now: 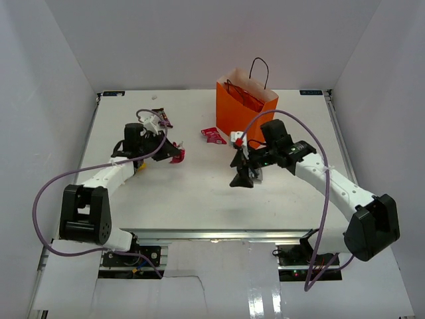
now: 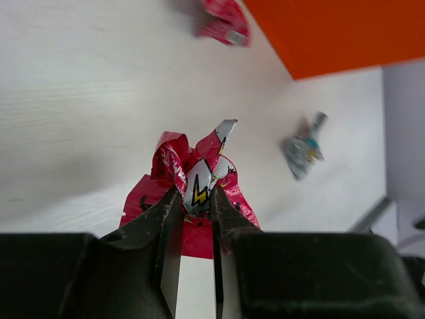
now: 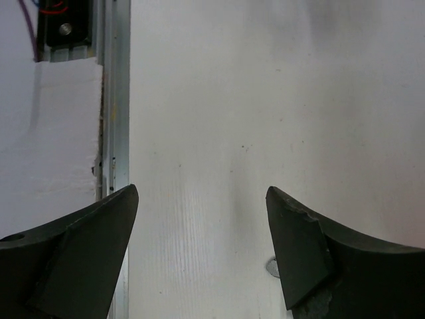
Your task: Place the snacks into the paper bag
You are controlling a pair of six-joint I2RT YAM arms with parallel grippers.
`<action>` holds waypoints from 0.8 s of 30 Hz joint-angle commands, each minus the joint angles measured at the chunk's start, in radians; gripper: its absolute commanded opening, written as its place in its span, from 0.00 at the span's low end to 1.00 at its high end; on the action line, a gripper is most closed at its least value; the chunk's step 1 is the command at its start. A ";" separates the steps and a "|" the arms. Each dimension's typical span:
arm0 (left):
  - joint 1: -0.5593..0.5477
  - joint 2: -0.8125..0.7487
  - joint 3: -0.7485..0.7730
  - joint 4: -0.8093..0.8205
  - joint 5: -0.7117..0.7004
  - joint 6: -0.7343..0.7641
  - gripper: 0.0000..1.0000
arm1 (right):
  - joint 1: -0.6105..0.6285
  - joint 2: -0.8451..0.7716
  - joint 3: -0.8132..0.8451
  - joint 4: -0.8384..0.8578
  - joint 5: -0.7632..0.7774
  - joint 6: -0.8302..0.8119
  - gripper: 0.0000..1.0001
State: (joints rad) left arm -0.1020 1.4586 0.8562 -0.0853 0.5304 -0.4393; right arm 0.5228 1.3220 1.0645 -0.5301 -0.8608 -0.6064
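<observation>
Left fingers pinching crumpled pink-red wrapper, right fingers spread wide above white table

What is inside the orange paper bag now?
The orange paper bag stands open in the top view. Only its upper inner walls show at the mouth. No snack is visible there; the bottom is hidden by the bag's own walls.

the left arm and the right arm are built of white tubes and black blocks, a purple cable is looped beside each, and pointed black fingers are fitted at the ends.
</observation>
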 commanded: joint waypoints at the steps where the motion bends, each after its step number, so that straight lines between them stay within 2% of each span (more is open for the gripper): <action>1: -0.117 -0.075 -0.077 0.153 0.183 -0.122 0.09 | 0.132 0.009 0.054 0.260 0.292 0.285 0.85; 2: -0.134 -0.087 -0.100 0.221 0.195 -0.150 0.09 | 0.170 0.028 0.058 0.297 0.348 0.342 0.87; 3: -0.154 -0.099 -0.117 0.242 0.219 -0.173 0.09 | 0.175 0.040 0.071 0.333 0.400 0.511 0.87; 5: -0.205 -0.130 -0.144 0.262 0.207 -0.187 0.09 | 0.177 0.088 0.107 0.344 0.436 0.603 0.89; 6: -0.220 -0.139 -0.152 0.269 0.206 -0.184 0.09 | 0.175 0.100 0.138 0.343 0.459 0.737 0.91; 8: -0.245 -0.162 -0.180 0.291 0.203 -0.188 0.09 | 0.175 0.130 0.166 0.331 0.511 0.824 0.92; 9: -0.249 -0.168 -0.186 0.295 0.209 -0.190 0.09 | 0.177 0.138 0.175 0.328 0.519 0.920 0.92; 13: -0.274 -0.191 -0.203 0.309 0.224 -0.188 0.09 | 0.172 0.172 0.154 0.340 0.473 1.090 0.92; 15: -0.284 -0.196 -0.203 0.314 0.236 -0.193 0.10 | 0.175 0.187 0.134 0.383 0.418 1.106 0.90; 19: -0.295 -0.208 -0.204 0.320 0.258 -0.194 0.10 | 0.158 0.200 0.143 0.395 0.414 1.077 0.90; 24: -0.304 -0.234 -0.232 0.329 0.270 -0.191 0.11 | 0.125 0.215 0.144 0.395 0.402 1.139 0.89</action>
State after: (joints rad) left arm -0.3988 1.2743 0.6407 0.2108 0.7639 -0.6331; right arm 0.6659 1.5311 1.1965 -0.1806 -0.4416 0.4713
